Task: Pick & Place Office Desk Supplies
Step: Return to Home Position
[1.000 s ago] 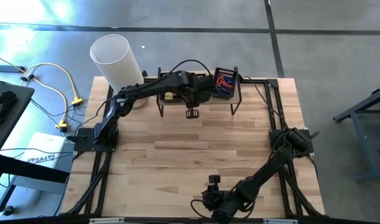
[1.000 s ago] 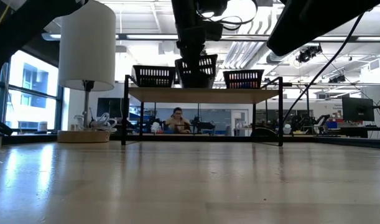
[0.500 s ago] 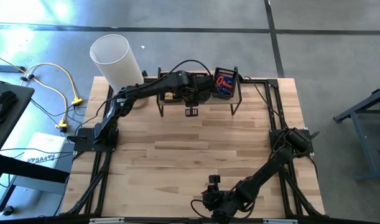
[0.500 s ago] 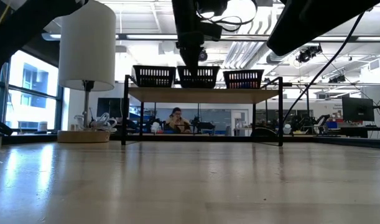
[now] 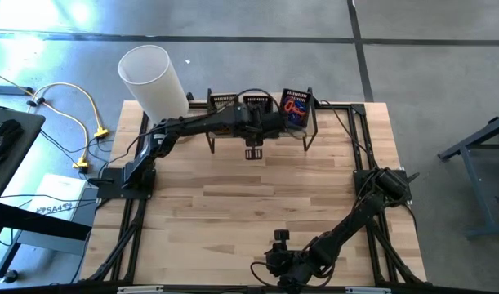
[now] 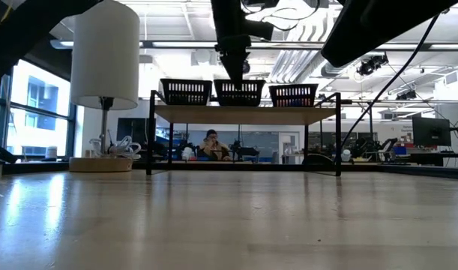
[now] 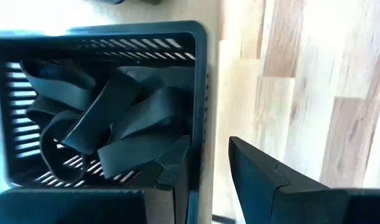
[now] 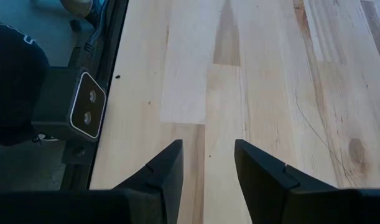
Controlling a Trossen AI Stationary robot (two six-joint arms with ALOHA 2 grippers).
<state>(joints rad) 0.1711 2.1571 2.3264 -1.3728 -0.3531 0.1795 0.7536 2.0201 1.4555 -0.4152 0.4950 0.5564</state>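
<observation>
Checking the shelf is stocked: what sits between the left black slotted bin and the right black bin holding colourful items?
A third black slotted bin of black rubber bands stands between them on the shelf, clearest in the low view.

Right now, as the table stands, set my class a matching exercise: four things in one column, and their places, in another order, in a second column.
Things:
1. white cylinder
2. bin of black bands
3. bin with red and blue items
4. right gripper

Places:
A. middle of the shelf
B. over the near edge of the table, fingers open
C. far left corner of the table
D. right end of the shelf

Pairs: 1-C, 2-A, 3-D, 4-B
</observation>
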